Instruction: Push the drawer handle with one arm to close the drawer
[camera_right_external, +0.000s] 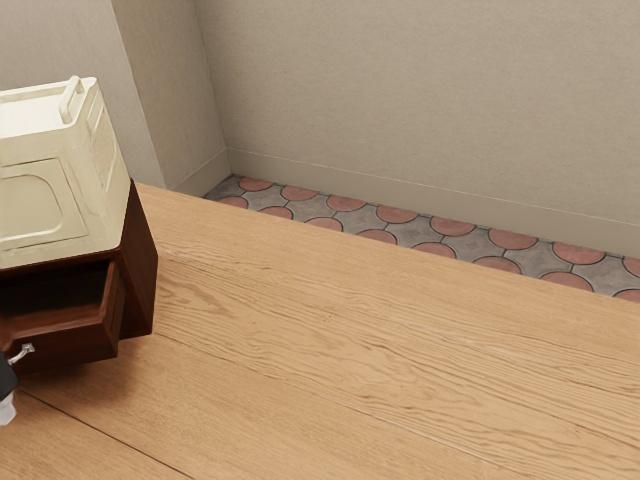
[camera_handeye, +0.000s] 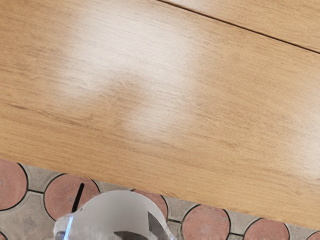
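Gripper just beside drawer handle

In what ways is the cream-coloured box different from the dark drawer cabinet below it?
The box is cream; the cabinet is dark reddish brown. The box sits on top, while the cabinet underneath stands on the table. The cabinet has an open drawer; the box shows none. Both are boxy.

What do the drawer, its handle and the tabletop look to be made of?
Drawer: probably varnished wood, from its reddish-brown colour and soft sheen. Handle: likely polished metal, silvery with bright glints. Tabletop: satin pale wood or wood-look laminate, showing grain and seams.
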